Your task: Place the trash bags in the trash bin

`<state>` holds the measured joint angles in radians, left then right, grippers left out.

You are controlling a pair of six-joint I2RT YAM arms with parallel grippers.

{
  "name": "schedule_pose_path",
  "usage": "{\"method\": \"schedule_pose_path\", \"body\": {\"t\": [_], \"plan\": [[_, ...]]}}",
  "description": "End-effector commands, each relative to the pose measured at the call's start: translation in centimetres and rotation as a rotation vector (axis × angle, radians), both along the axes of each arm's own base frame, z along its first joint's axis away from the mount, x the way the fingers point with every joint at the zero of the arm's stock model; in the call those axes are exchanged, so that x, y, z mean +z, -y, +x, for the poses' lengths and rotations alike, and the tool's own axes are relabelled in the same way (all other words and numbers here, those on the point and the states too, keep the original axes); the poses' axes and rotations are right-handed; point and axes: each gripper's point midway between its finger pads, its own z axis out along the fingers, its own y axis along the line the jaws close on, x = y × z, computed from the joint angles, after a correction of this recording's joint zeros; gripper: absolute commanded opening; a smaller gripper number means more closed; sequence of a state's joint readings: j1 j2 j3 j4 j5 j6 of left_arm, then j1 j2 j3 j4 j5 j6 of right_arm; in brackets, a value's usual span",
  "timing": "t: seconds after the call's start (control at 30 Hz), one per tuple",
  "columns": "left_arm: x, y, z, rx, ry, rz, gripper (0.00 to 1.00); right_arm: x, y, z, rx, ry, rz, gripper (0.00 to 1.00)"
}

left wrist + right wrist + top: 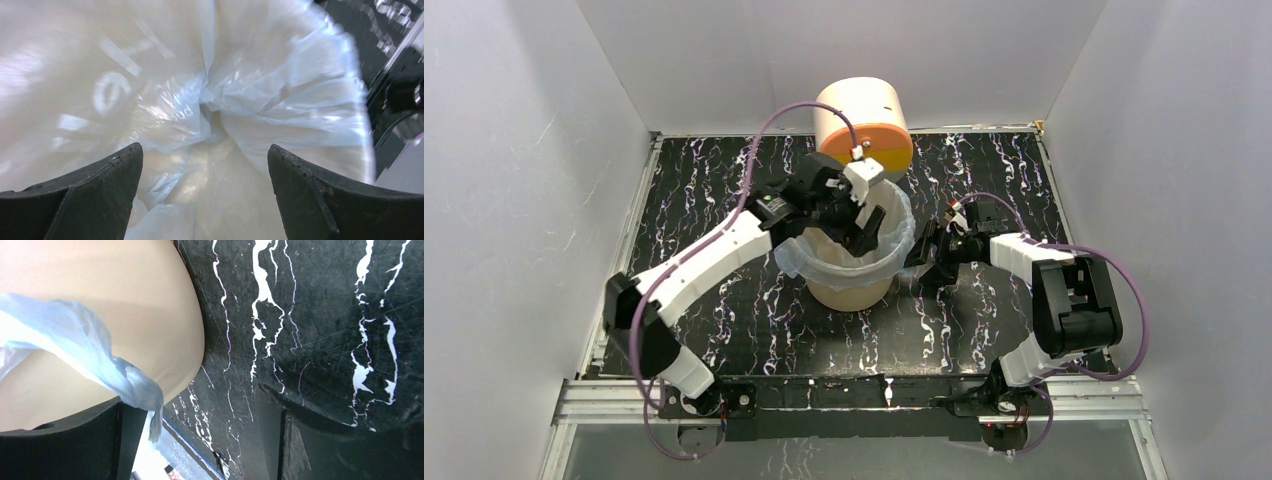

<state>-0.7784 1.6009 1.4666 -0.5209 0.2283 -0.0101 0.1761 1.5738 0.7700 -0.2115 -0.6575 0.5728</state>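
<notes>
1. The left gripper (202, 150) is spread wide, with nothing between its two dark fingers (90, 195). It points down into the mouth of the trash bin.
2. Just past those fingers lies the trash bag (280, 100). Its thin pale film is gathered into crinkled folds towards the middle, and faint white lettering shows on the left side.
3. From the top camera, the left gripper (867, 232) hangs inside the rim of the tan trash bin (849, 290). The bag's pale-blue edge (790, 257) is turned out over the bin's mouth all the way round.
4. The right gripper (192, 395) also stands open, and table and a hanging end of the bag show between its jaws. It sits low, beside the right wall of the bin (125, 290).
5. A strip of the bag (75, 345) drapes down that wall. Its tail ends at the inner edge of the finger nearest the bin; whether it touches that finger I cannot tell.
6. The bin stands mid-table on the black, white-veined table top (754, 320).
7. Behind the bin stands a cream cylinder with an orange front (854, 105).
</notes>
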Motion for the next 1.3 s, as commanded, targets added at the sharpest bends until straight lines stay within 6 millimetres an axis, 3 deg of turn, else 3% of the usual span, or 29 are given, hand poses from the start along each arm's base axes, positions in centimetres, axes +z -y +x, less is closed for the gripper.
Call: {"method": "schedule_pose_path", "body": {"t": [0.0,0.1,0.2,0.33,0.43,0.53,0.57,0.6,0.7,0.83,0.93,1.1,1.27], "plan": [[8.5,-1.0,1.3,0.103,0.202,-0.152,0.93,2.1,0.5,1.0,-0.027,0.094,-0.023,0.86],[10.8,-3.8,2.9,0.214,0.263,-0.150,0.93,3.3,1.0,1.5,-0.056,0.150,-0.053,0.87],[13.9,-7.5,4.7,0.310,0.263,-0.275,0.93,4.7,1.6,2.0,-0.091,0.210,-0.082,0.89],[17.0,-13.9,6.9,0.461,0.317,-0.370,0.93,5.9,2.6,2.6,-0.138,0.273,-0.134,0.92],[14.7,-21.0,8.6,0.705,0.263,-0.287,0.93,6.5,3.4,2.7,-0.161,0.297,-0.172,0.93],[9.2,-28.0,8.9,0.904,0.104,-0.377,0.93,7.0,3.8,2.9,-0.181,0.323,-0.188,0.93],[7.7,-28.7,8.6,0.913,0.048,-0.450,0.93,7.1,3.8,2.9,-0.186,0.327,-0.190,0.93],[6.0,-28.7,8.0,0.908,-0.017,-0.514,0.93,7.2,3.9,3.0,-0.189,0.329,-0.193,0.93],[2.5,-25.8,6.1,0.793,-0.139,-0.670,0.90,7.4,3.9,3.2,-0.191,0.329,-0.191,0.93],[0.1,-23.5,4.5,0.719,-0.231,-0.844,0.89,7.5,2.7,3.1,-0.161,0.312,-0.122,0.94],[-1.1,-22.0,3.9,0.682,-0.266,-0.883,0.89,7.8,1.6,2.8,-0.129,0.291,-0.047,0.93],[-4.4,-18.0,3.8,0.619,-0.358,-0.798,0.88,7.8,0.4,2.3,-0.093,0.255,0.031,0.93],[-6.9,-19.7,4.8,0.784,-0.355,-0.700,0.84,7.6,0.0,1.6,-0.057,0.218,0.058,0.91]]}}
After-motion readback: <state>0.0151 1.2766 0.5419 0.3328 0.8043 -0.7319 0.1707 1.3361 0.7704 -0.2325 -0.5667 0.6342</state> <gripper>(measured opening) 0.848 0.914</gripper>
